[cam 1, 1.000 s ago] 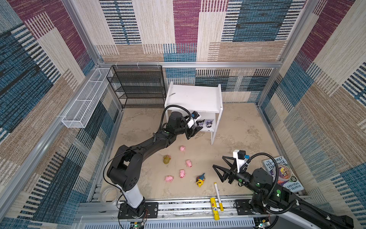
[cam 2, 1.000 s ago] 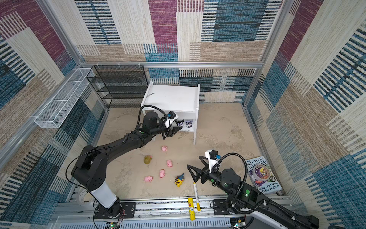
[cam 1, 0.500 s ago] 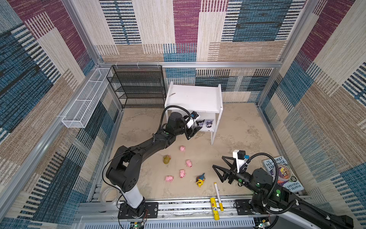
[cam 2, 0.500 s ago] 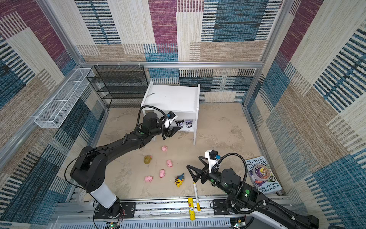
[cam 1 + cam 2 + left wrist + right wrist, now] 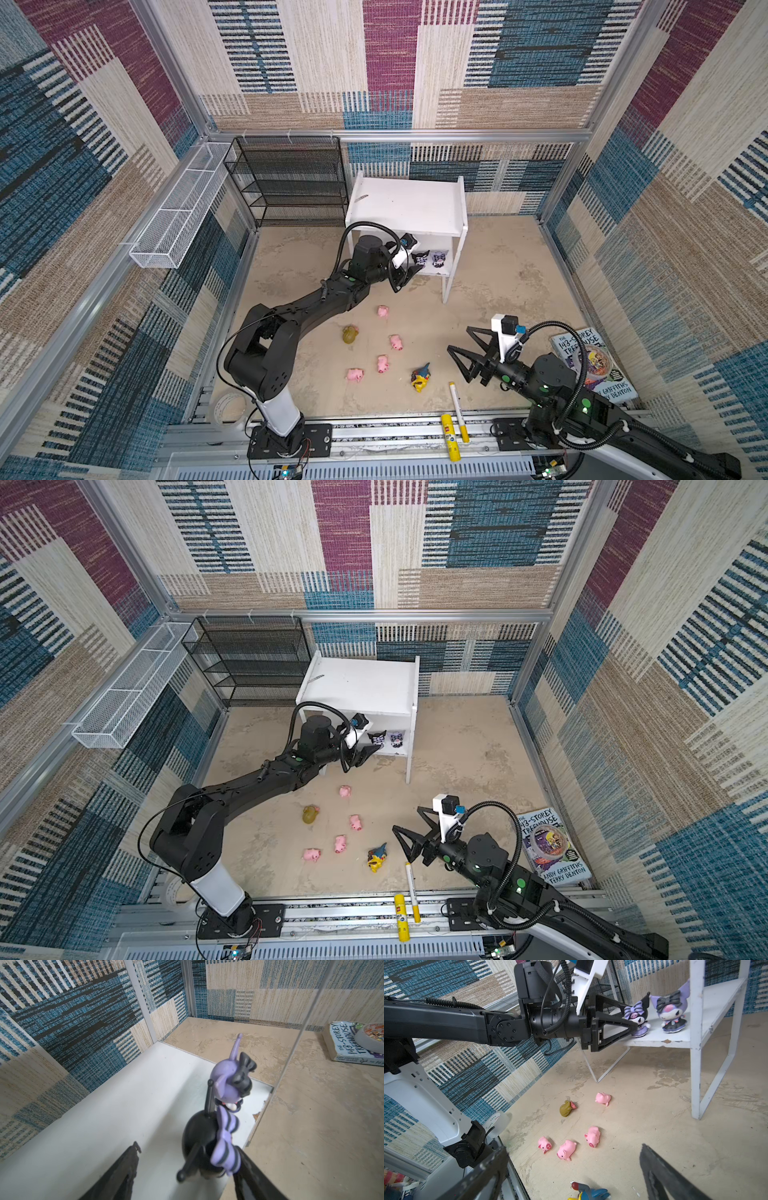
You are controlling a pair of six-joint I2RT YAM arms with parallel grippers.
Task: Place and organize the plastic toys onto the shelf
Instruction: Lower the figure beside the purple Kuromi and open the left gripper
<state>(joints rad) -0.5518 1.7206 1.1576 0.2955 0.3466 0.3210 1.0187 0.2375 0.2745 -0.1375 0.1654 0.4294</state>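
Opened a touch wider, my left end effector (image 5: pixel 407 276) straddles the black figure (image 5: pixel 636 1016) on the shelf (image 5: pixel 407 203), no grip; my right end effector (image 5: pixel 458 337) gapes empty.

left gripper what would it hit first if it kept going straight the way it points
Most likely the black-and-purple big-eared plastic figurine standing between the left gripper's open jaws, on the white board shelf's lower tier; depth is unclear.

The top board of the shelf (image 5: pixel 407 203) is left bare. Its lower board is blocked near one side panel by two big-eared figures (image 5: pixel 439 258); the floor (image 5: pixel 498 282) in front is dotted with pigs (image 5: pixel 382 311).
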